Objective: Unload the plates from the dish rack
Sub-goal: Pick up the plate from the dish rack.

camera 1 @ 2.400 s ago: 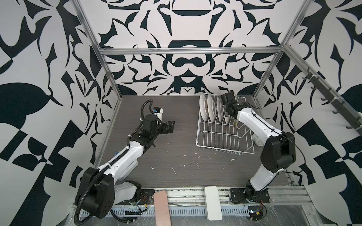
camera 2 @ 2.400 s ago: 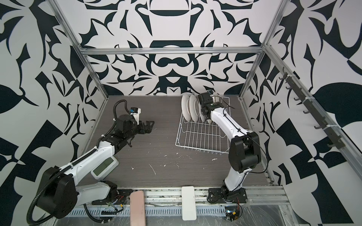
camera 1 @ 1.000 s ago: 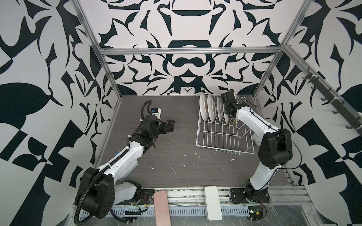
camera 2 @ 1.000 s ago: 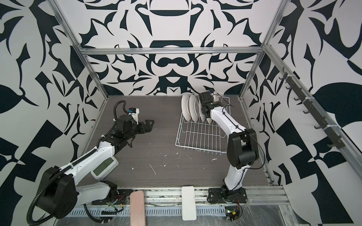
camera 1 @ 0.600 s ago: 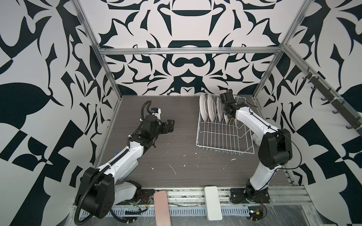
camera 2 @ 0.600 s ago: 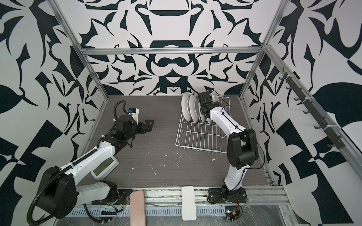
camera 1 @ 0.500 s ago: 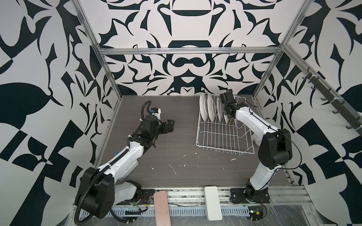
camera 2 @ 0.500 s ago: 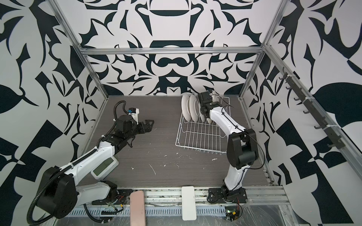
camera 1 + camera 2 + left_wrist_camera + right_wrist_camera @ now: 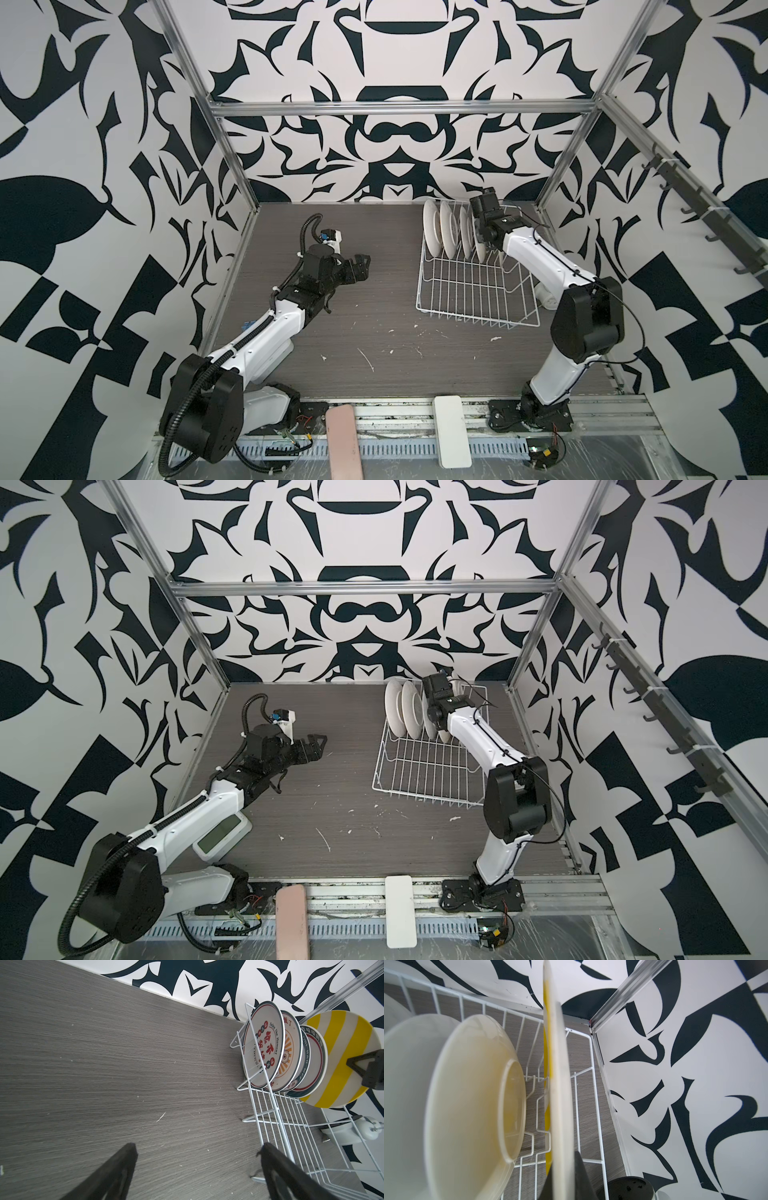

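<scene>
The white wire dish rack stands at the back right of the table. Several plates stand upright in its far end. In the left wrist view they show printed faces, with the larger yellow-and-white striped plate behind them. My right gripper is shut on that striped plate's rim, one finger on each side. My left gripper hovers open and empty over the bare table, left of the rack.
A white twin-bell alarm clock lies on the table just right of the rack, by the right wall. A flat white device lies under the left arm. Pink and white pads sit on the front rail.
My right gripper's jaws have closed the last bit onto the striped plate's rim. Both arms have hardly moved.
</scene>
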Action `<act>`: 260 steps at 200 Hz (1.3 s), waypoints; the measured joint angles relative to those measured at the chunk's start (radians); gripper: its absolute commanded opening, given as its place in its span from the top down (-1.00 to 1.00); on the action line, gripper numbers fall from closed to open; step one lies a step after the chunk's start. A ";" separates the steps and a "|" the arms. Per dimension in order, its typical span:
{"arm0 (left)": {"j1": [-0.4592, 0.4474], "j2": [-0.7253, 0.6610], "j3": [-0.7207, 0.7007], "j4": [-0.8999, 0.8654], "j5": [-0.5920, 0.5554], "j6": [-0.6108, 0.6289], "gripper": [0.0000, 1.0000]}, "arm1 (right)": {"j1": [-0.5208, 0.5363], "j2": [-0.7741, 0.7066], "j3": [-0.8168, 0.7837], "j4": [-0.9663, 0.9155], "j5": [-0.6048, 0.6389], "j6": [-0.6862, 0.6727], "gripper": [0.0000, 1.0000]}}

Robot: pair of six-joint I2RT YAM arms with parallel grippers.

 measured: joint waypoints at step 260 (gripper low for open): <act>0.000 0.011 -0.011 0.023 0.023 -0.052 -0.93 | 0.028 -0.672 -0.233 0.225 -0.437 -0.003 1.00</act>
